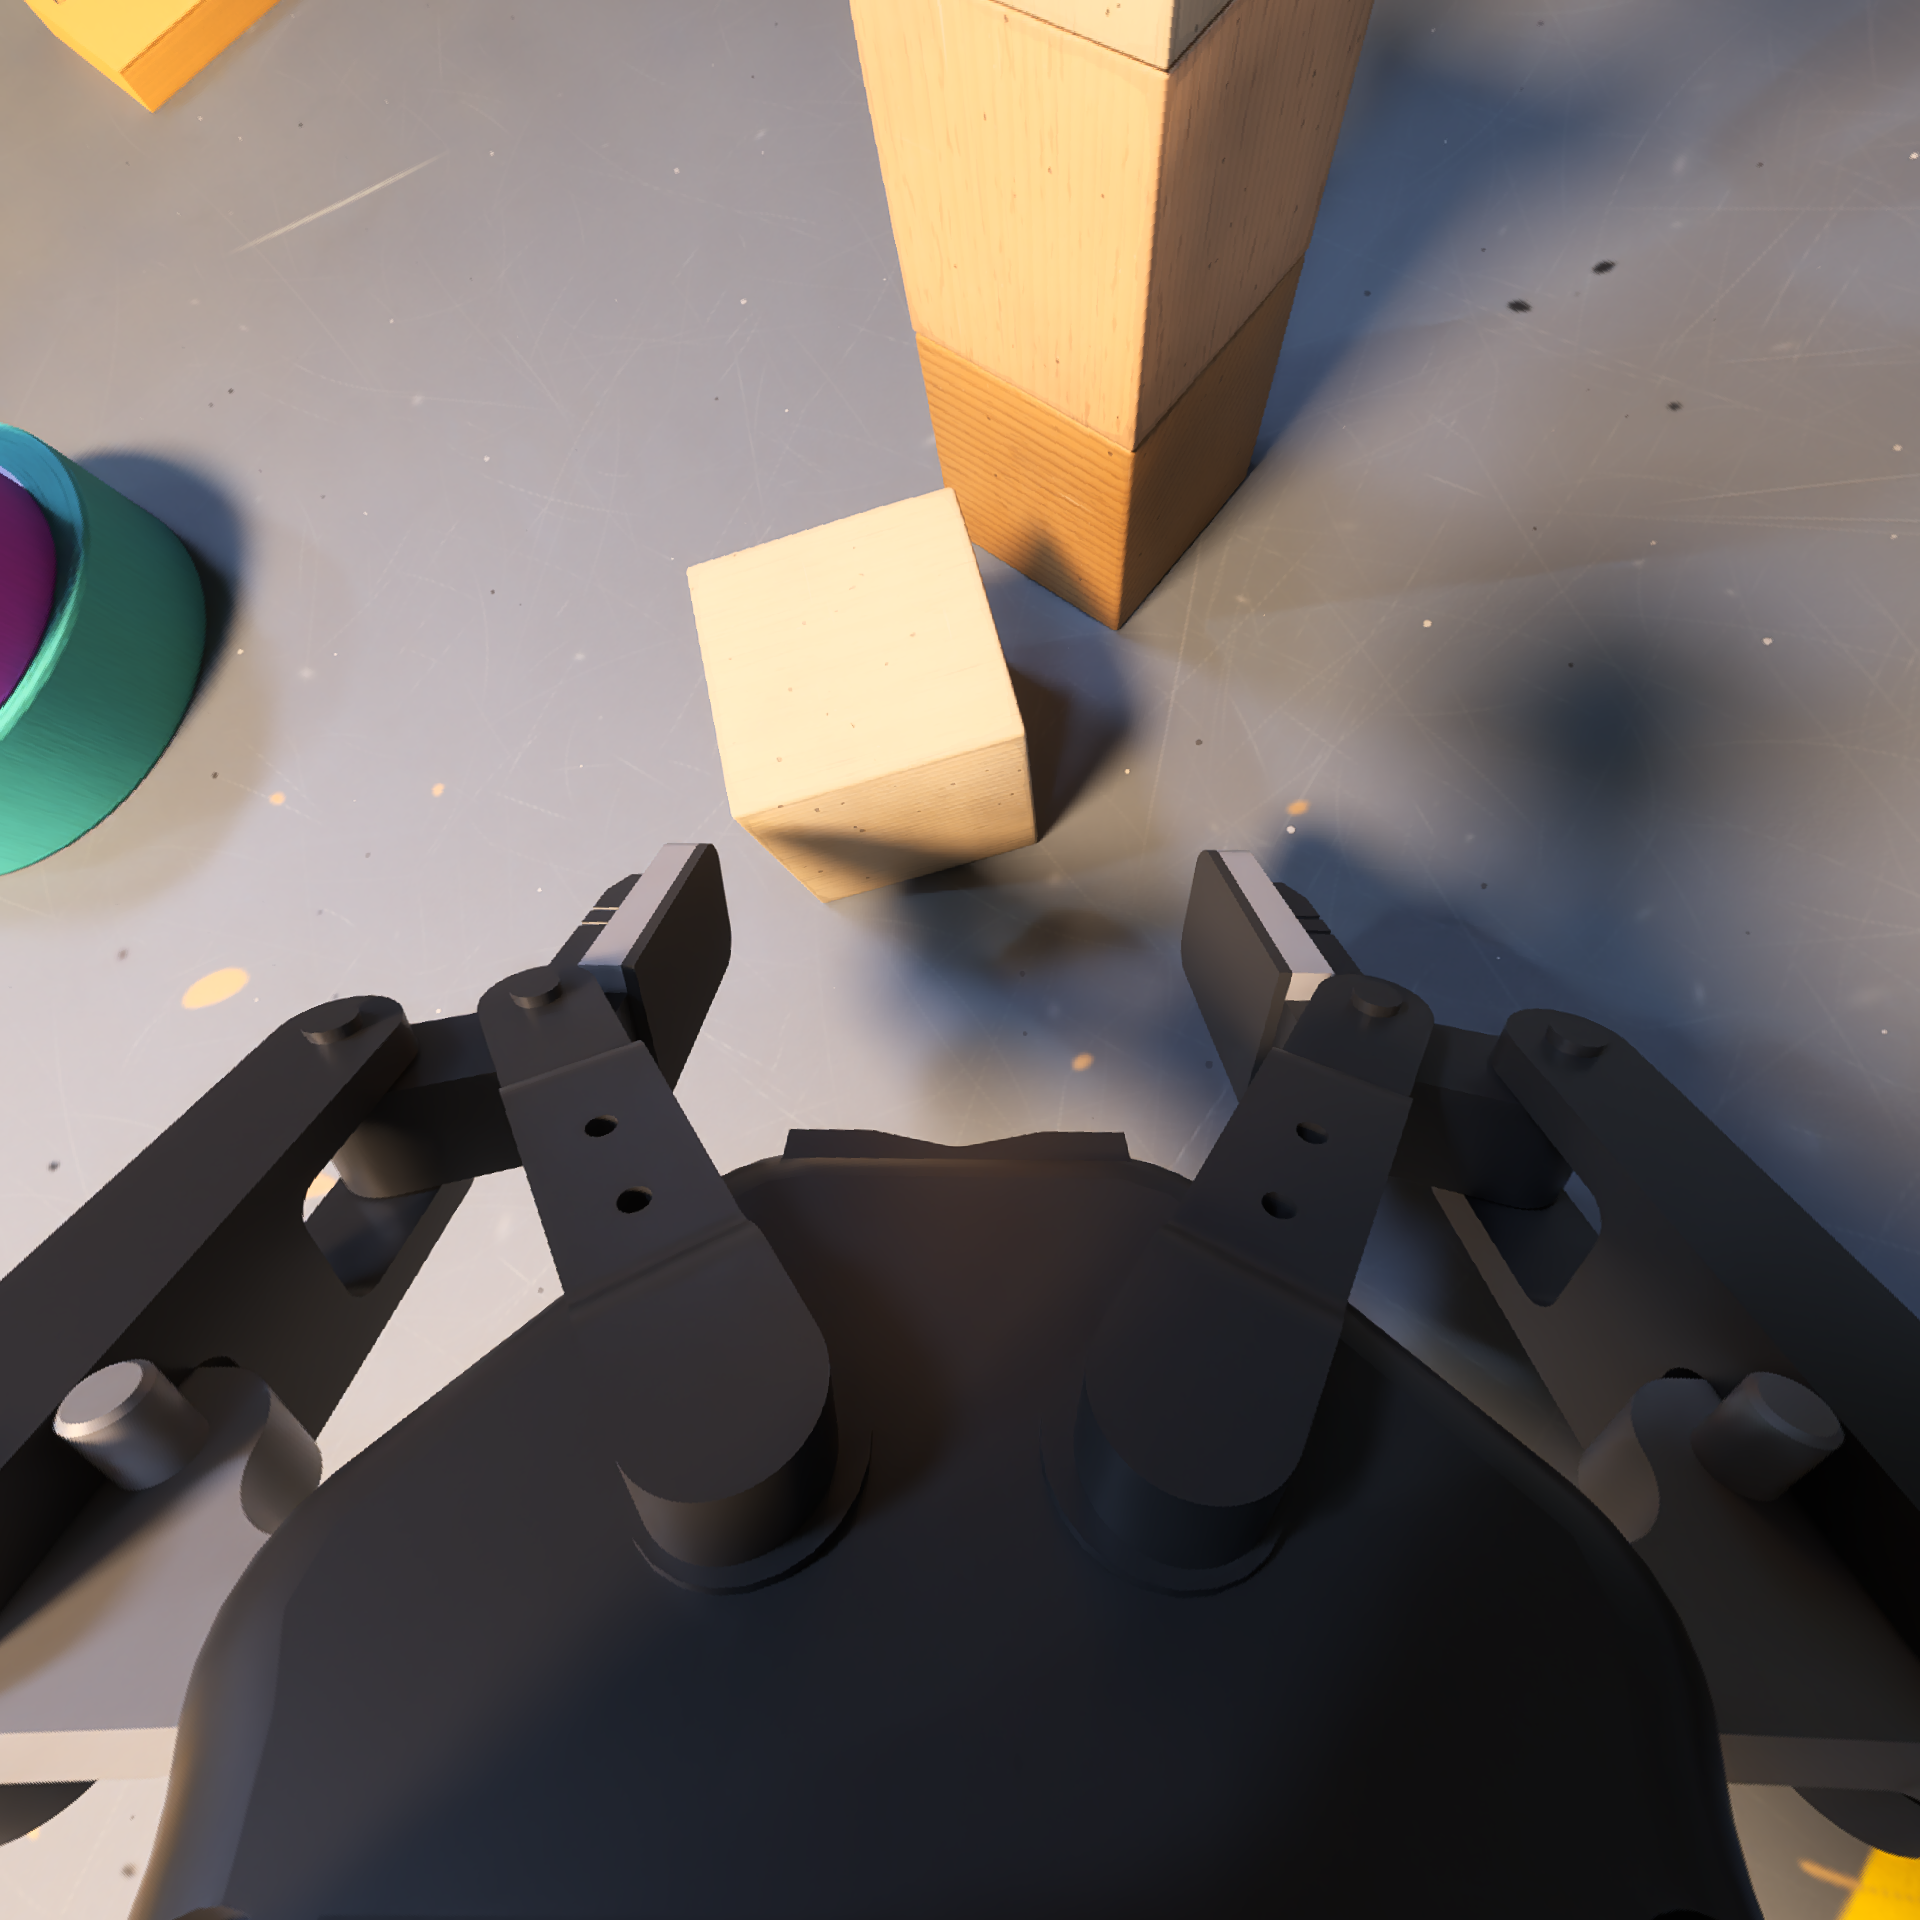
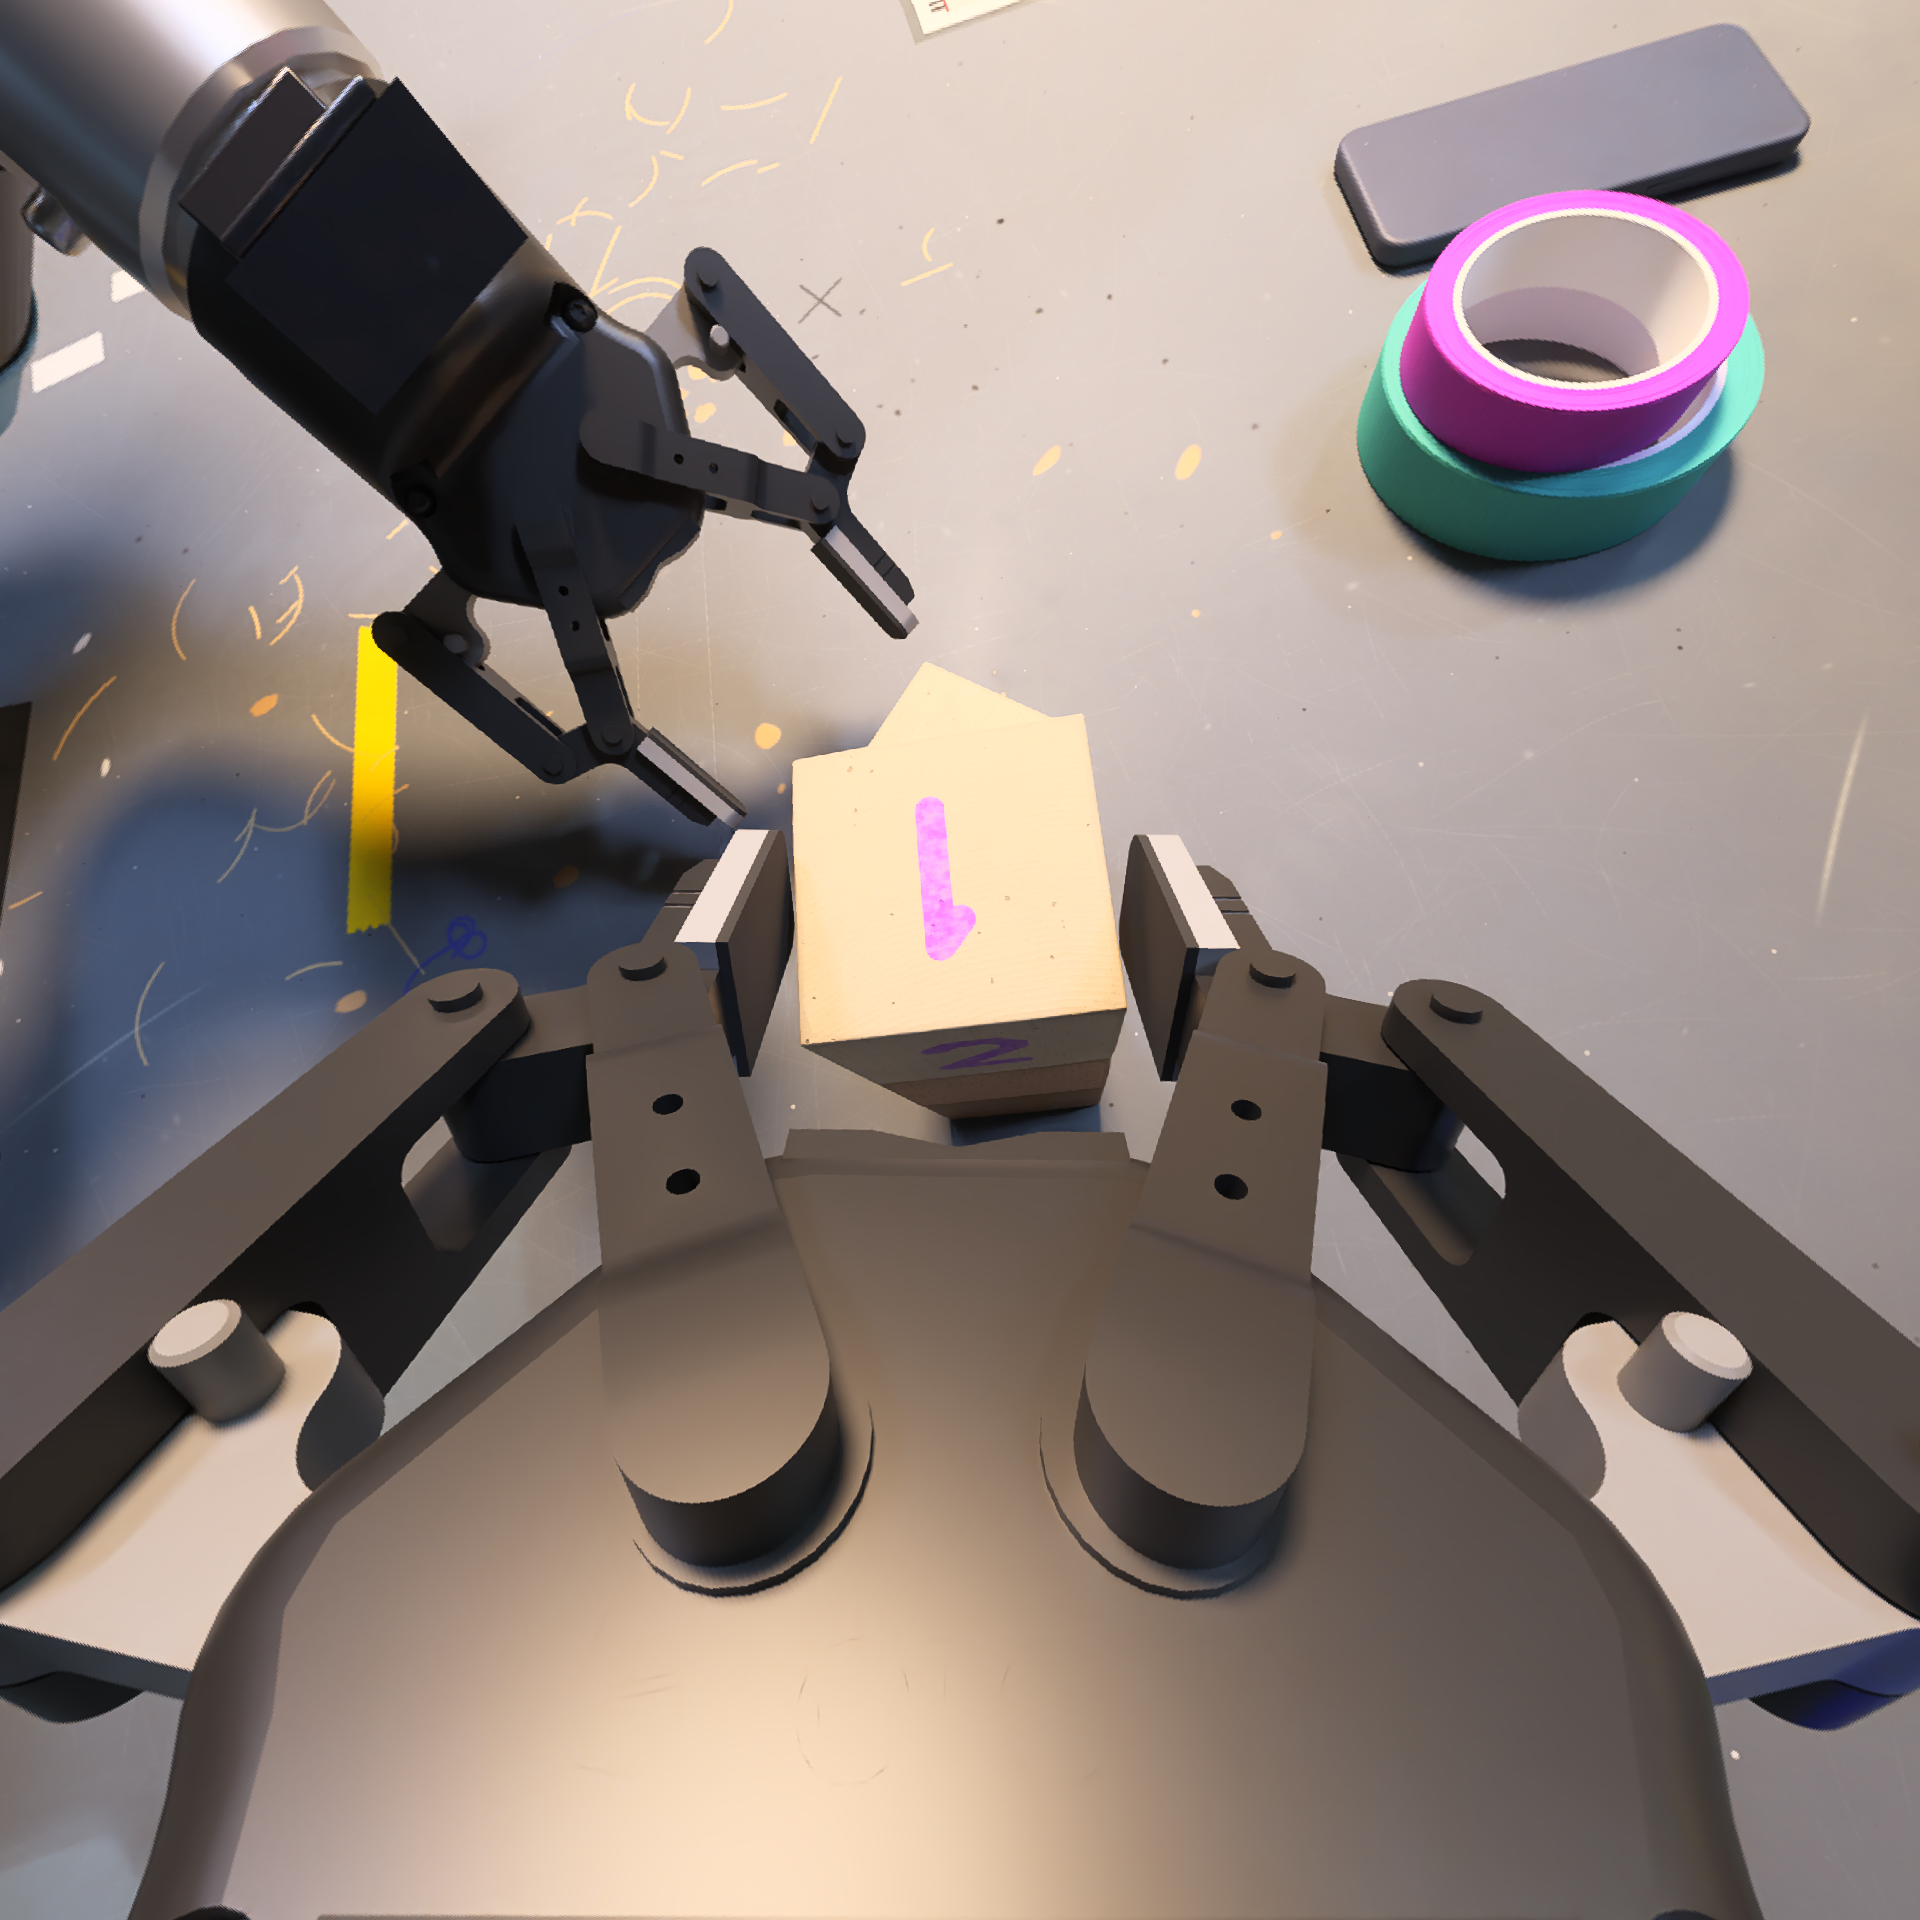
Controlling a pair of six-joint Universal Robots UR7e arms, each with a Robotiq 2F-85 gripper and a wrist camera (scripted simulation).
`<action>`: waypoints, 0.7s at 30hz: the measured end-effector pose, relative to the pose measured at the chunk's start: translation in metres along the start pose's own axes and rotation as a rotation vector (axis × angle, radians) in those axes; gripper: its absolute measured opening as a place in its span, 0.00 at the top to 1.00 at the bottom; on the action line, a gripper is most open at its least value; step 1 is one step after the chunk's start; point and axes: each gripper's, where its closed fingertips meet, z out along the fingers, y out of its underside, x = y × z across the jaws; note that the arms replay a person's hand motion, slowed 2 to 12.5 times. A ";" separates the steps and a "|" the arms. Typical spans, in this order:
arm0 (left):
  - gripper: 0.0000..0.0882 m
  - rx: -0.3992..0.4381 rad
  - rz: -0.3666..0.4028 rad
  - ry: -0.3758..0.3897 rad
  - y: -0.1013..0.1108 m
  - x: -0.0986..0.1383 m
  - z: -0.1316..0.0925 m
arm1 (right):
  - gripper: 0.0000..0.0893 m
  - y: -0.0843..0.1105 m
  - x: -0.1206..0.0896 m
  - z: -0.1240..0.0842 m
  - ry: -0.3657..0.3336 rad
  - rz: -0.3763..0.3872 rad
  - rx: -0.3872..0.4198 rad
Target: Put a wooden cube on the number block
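Observation:
A pale wooden cube sits on the grey table just ahead of my left gripper, which is open and empty. Right behind the cube stands a tall stack of wooden blocks. In the right wrist view I look down on the stack's top block, which bears a pink mark on top and a purple mark on its near side. My right gripper is open and straddles this block, with a narrow gap on the right side. The left gripper also shows there, open, just beyond the stack.
A pink tape roll lies on a teal roll at the right, with a grey flat slab behind. The teal roll is at the left edge of the left wrist view. A yellow tape strip is stuck on the table.

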 end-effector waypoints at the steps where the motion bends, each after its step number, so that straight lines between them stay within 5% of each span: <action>1: 0.13 0.000 0.000 0.000 0.000 0.000 0.000 | 0.36 0.000 0.000 0.000 0.000 0.000 0.000; 21: 0.14 0.009 0.001 0.012 -0.001 0.003 -0.001 | 0.36 0.005 0.000 0.006 0.009 -0.021 -0.038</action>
